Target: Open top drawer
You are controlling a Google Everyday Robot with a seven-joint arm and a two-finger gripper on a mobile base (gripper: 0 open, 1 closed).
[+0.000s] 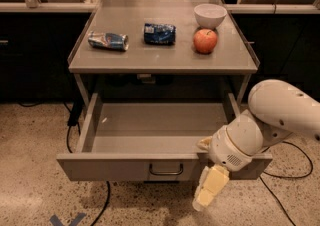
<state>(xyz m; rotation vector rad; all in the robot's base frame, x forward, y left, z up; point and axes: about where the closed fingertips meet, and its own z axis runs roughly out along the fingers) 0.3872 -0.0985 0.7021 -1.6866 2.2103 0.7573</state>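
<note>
The top drawer (110, 167) is a wide grey metal drawer under the table top (150, 60). It stands pulled far out, and its shallow grey tray (155, 125) shows nothing in it. A small dark loop handle (165, 170) sits at the centre of its front. My gripper (209, 195) straddles the drawer front, right of the handle and apart from it. My white arm (280, 110) reaches in from the right over the drawer's right front corner. The two lower drawers are hidden.
On the table top lie a crushed can (108, 40), a blue snack bag (160, 33), a red apple (205, 41) and a white bowl (210, 15). Dark cables (102, 205) run over the speckled floor at the left and right. Dark cabinets stand behind.
</note>
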